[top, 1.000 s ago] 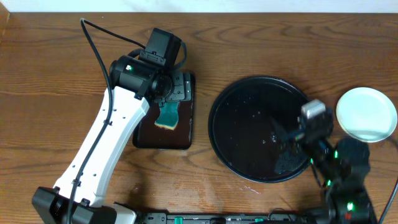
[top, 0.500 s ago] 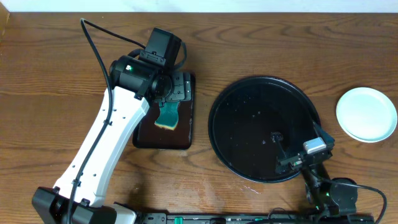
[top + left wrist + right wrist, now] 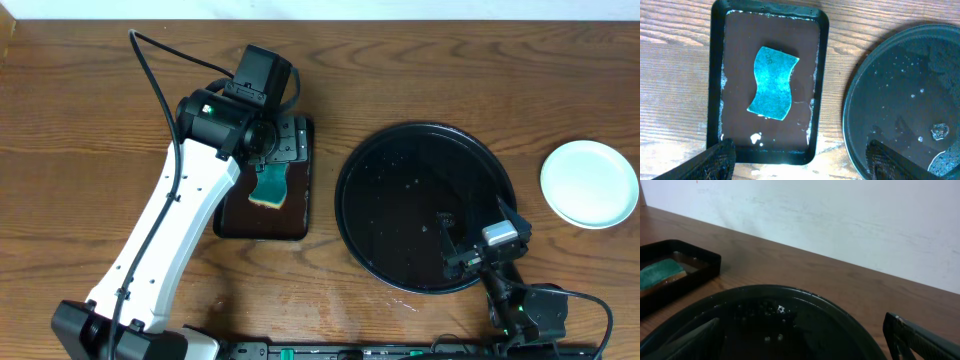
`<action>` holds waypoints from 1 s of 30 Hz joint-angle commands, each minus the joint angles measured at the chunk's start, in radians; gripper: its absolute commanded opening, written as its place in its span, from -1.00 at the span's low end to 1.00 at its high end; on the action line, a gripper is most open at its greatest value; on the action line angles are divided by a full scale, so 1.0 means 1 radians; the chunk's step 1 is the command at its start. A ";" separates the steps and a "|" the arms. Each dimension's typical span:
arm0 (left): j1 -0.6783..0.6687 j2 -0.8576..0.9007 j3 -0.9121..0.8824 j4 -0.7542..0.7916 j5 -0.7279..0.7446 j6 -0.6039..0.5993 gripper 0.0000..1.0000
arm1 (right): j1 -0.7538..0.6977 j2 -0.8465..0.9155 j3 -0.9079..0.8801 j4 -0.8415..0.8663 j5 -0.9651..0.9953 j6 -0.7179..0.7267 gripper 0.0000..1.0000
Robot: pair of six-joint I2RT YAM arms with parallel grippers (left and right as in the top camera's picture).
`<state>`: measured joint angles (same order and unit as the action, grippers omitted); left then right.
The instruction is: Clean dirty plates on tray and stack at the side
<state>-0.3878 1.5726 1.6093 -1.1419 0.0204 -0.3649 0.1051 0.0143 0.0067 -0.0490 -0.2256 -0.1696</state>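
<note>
The black round tray (image 3: pixel 400 160) holds only water drops and no plate. It also shows in the left wrist view (image 3: pixel 920 80) and the right wrist view (image 3: pixel 775 305). A pale mint-white plate (image 3: pixel 589 183) lies on the table to the right of the tray; I cannot tell whether others lie under it. My right gripper (image 3: pixel 478 242) is open and empty, low over the tray's front right rim (image 3: pixel 800 345). My left gripper (image 3: pixel 285 138) is open and empty above the brown rectangular tray (image 3: pixel 800 167).
A dark brown rectangular tray (image 3: pixel 300 215) left of the black tray holds a teal sponge (image 3: pixel 268 187), also seen in the left wrist view (image 3: pixel 771 83). A pale wall stands behind the table (image 3: pixel 840 220).
My right arm has drawn back from beside the plate toward the table's front edge, dropping low at the tray's front right rim. The left arm has not moved.
</note>
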 commanded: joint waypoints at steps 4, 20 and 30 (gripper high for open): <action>0.002 -0.005 -0.002 -0.002 -0.005 0.005 0.67 | -0.005 -0.008 -0.001 -0.007 0.012 -0.011 0.99; -0.060 -0.191 -0.156 0.369 -0.321 0.093 0.68 | -0.005 -0.008 -0.001 -0.007 0.012 -0.011 0.98; 0.055 -0.525 -0.638 0.763 -0.324 -0.056 0.67 | -0.005 -0.008 -0.001 -0.007 0.012 -0.011 0.99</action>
<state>-0.3782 1.1450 1.0935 -0.4118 -0.2726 -0.3347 0.1051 0.0143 0.0067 -0.0505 -0.2226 -0.1699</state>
